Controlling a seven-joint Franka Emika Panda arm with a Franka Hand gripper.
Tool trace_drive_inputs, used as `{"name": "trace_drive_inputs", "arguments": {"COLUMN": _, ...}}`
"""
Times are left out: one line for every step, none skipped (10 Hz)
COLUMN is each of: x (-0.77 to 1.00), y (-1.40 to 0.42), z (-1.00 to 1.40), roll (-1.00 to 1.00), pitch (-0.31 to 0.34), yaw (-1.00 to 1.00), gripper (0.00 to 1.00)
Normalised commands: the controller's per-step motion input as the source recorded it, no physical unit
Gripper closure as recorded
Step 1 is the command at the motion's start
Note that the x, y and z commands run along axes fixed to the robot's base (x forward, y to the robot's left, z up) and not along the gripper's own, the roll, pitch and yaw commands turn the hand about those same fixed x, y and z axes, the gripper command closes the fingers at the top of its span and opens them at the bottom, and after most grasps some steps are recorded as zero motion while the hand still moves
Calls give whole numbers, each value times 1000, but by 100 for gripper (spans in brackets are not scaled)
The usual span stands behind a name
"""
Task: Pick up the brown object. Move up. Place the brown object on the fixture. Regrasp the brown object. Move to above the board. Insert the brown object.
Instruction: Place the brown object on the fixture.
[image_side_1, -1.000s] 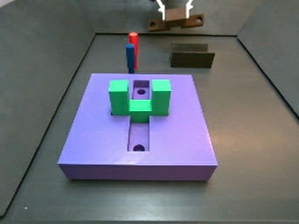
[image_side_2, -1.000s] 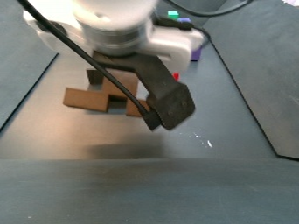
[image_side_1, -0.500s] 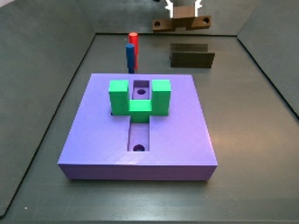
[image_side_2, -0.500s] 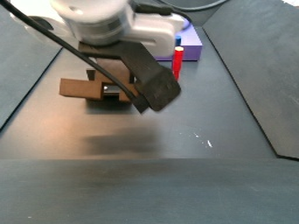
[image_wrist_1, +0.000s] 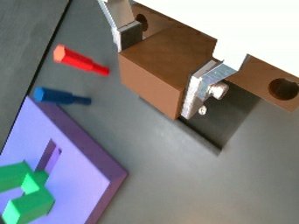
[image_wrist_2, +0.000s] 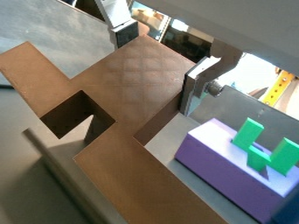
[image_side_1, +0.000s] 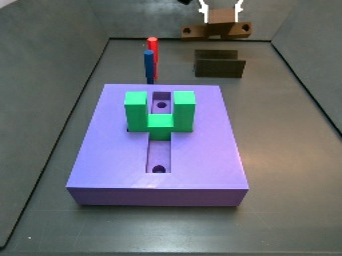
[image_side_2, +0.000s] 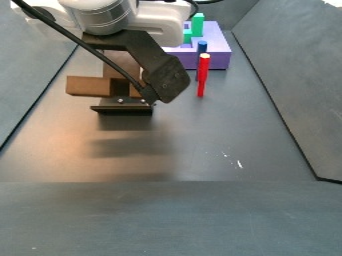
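Where the grey walls close it in, tabletop (image_side_1: 287, 150): dark, matte, with sloped sides.
Board (image_side_1: 120, 150): purple slab near the camera in a side view, groove lengthwise, green block (image_side_1: 160, 110) on top.
Arm (image_side_2: 127, 40): white body high over the far end, dark link slanting down.
Gripper (image_side_1: 221, 12): raised above the fixture, fingers (image_wrist_1: 208, 84) clamped on the bar's sides.
Fixture (image_side_1: 221, 67): dark block beyond the board, on the tabletop.
Bar (image_side_1: 217, 32): brown, held level in the air, above the fixture.
Post (image_side_1: 150, 58): red and blue, upright beside the board.

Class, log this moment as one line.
pincer: shut on brown object | raised above fixture | board groove unfilled
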Motion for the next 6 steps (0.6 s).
{"name": "trace_drive_inputs", "arguments": {"x": 500, "y": -294, "z": -97, "roll": -220, "pitch": 0, "yaw": 0, "gripper": 100}}
{"name": "trace_drive_inputs", "arguments": {"x": 494, "y": -283, "z": -163, "roll": -194, "pitch": 0, "yaw": 0, "gripper": 100}}
{"name": "trace_drive_inputs", "arguments": {"x": 449, "y": -206, "z": -263, "roll": -171, "pitch": 0, "yaw": 0, "gripper": 100}}
{"name": "trace_drive_inputs", "arguments": {"x": 403, "y": -160, "z": -309, "roll": -114, "pitch": 0, "yaw": 0, "gripper": 100}}
{"name": "trace_drive_inputs", "arguments": {"x": 311, "y": -146, "z": -283, "roll": -60, "pitch": 0, "yaw": 0, "gripper": 100}}
{"name": "trace_drive_inputs", "arguments": {"x": 189, "y": -103, "z": -214, "roll": 0, "pitch": 0, "yaw": 0, "gripper": 100}}
